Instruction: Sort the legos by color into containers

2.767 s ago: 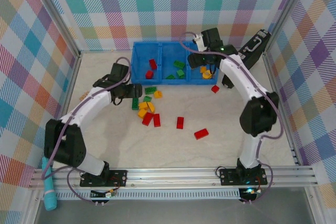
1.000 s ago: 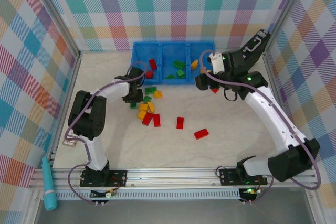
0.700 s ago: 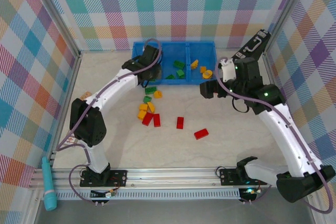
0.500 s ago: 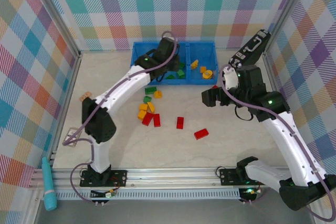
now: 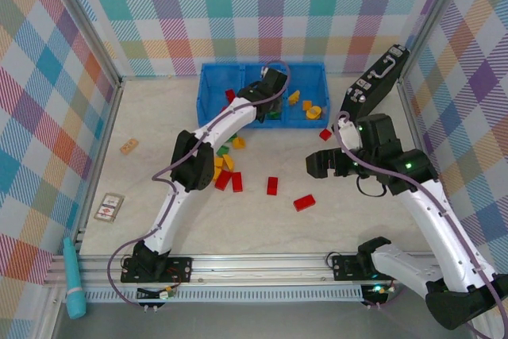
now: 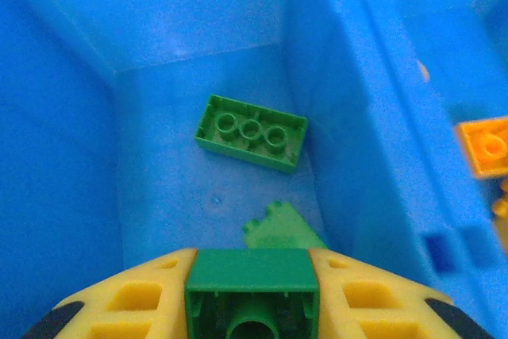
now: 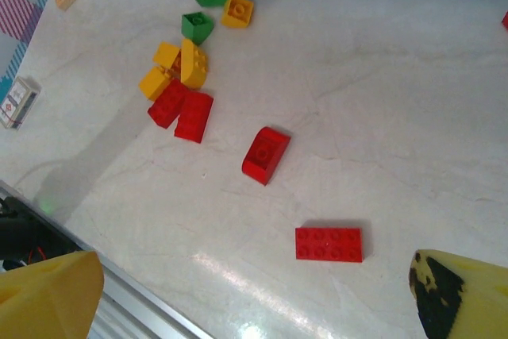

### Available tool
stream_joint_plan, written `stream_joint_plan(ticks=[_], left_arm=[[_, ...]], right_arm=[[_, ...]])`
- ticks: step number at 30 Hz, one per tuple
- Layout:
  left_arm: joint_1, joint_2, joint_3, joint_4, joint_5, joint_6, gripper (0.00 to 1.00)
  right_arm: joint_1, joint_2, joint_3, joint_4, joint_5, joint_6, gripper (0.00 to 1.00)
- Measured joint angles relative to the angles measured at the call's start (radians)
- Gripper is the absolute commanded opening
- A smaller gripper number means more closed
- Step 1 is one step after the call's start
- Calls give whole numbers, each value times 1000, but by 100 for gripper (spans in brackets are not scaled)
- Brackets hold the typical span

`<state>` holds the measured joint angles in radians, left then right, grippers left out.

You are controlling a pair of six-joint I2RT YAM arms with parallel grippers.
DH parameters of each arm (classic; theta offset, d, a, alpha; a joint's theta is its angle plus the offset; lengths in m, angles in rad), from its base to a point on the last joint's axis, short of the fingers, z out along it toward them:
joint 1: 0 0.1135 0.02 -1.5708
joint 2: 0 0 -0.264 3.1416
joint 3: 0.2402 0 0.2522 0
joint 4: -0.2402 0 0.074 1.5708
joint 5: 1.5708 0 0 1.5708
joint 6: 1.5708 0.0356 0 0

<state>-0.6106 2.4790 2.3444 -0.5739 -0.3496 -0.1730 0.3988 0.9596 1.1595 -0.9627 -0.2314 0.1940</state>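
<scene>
My left gripper (image 5: 272, 91) hangs over the middle compartment of the blue tray (image 5: 205, 93), shut on a green lego (image 6: 252, 290). Below it lie a green brick (image 6: 252, 132) and another green piece (image 6: 282, 229); an orange one (image 6: 484, 145) sits in the compartment to the right. My right gripper (image 5: 313, 166) hovers open above the table with nothing between its fingers (image 7: 49, 295). Under it lie a flat red brick (image 7: 329, 244) and a sloped red one (image 7: 266, 155). A mixed pile of red, yellow and green legos (image 5: 222, 166) lies in front of the tray.
A lone red brick (image 5: 325, 134) lies in front of the tray's right end. The black briefcase (image 5: 375, 78) leans at the back right. A tan block (image 5: 128, 146) and a small packet (image 5: 109, 206) lie at the left. A metal rail (image 5: 262, 263) runs along the near edge.
The left arm swung from the floor pile up over the tray's middle compartment, carrying the green lego. The right gripper drew back from the tray toward the table's middle and opened fully.
</scene>
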Motion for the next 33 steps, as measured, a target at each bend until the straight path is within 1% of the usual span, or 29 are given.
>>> stream_joint_plan(ticks=[3,6,7,8,12,16,18,20,22,25,27,30,33], left_arm=[[29,15,13,37,14,-21,26],[52,31,24,70,31,-40,33],[58,37,24,80,35,-44,37],[64,43,26,85,39,-43,46],[69,52,26,87,61,-41,59],[63,36,15,97,71,-10,64],[62,-10,-22,98,72,18,64],[62,-80,-70,98,72,42,65],[61,-190,-146,109,71,67,66],[61,-414,-309,138,54,91,67],[61,-599,-458,170,25,95,69],[61,-824,-676,207,-21,77,75],[61,-946,-859,221,-51,33,78]], right_arm=[[0,-14,-25,0,-6,9,99],[0,-19,-33,1,-14,17,99],[0,-19,-33,3,-16,21,99],[0,-18,-33,4,-18,26,99],[0,-18,-32,4,-21,31,99],[0,-18,-32,4,-20,31,99],[0,-18,-32,5,-20,31,99],[0,-16,-32,10,-21,31,99],[0,-11,-32,29,-20,31,99],[0,-2,-32,53,-21,31,99],[0,6,-32,61,-20,30,99],[0,20,-32,69,-20,26,99],[0,39,-32,78,-16,22,99]])
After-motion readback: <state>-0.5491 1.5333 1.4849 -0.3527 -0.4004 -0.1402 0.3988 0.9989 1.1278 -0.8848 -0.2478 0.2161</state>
